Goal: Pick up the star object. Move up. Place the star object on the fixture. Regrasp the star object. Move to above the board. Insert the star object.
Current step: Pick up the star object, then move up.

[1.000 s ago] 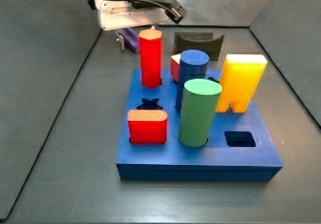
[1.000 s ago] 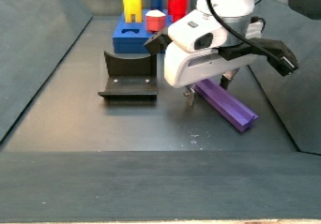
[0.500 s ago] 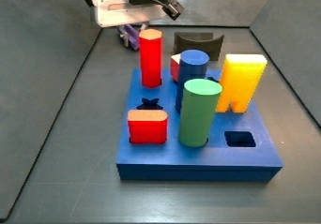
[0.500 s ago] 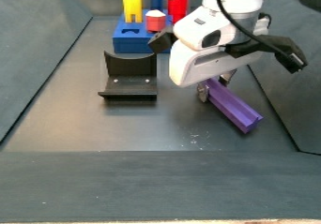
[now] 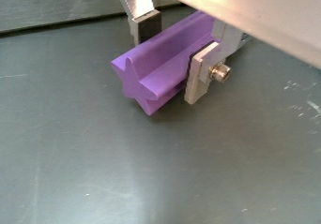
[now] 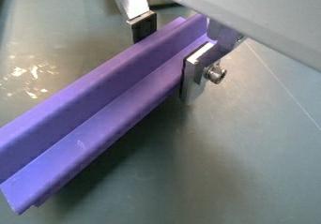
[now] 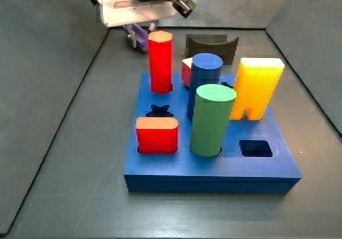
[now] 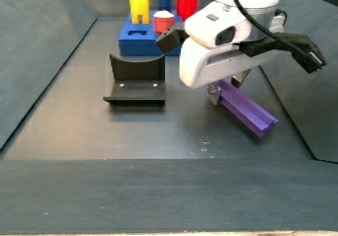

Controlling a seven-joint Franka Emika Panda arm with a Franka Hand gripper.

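Observation:
The star object (image 5: 157,64) is a long purple prism lying low over the dark floor, seen along its length in a wrist view (image 6: 100,97). My gripper (image 5: 172,70) straddles it near one end, with a silver finger pressed on each side, shut on it. In a side view the gripper (image 8: 218,94) stands right of the fixture (image 8: 136,82), and the star object (image 8: 248,112) points toward the front right. The blue board (image 7: 201,173) sits in the foreground, with the gripper (image 7: 138,31) behind it. Whether the prism still touches the floor I cannot tell.
The board carries a red peg (image 7: 160,61), a blue cylinder (image 7: 206,68), a green cylinder (image 7: 211,118), a yellow block (image 7: 257,86) and a short red block (image 7: 156,135). A star hole (image 7: 160,111) and a square hole (image 7: 254,148) are open. Sloped grey walls ring the floor.
The gripper has shifted a little toward the side wall and away from the fixture. The star object has moved slightly with it.

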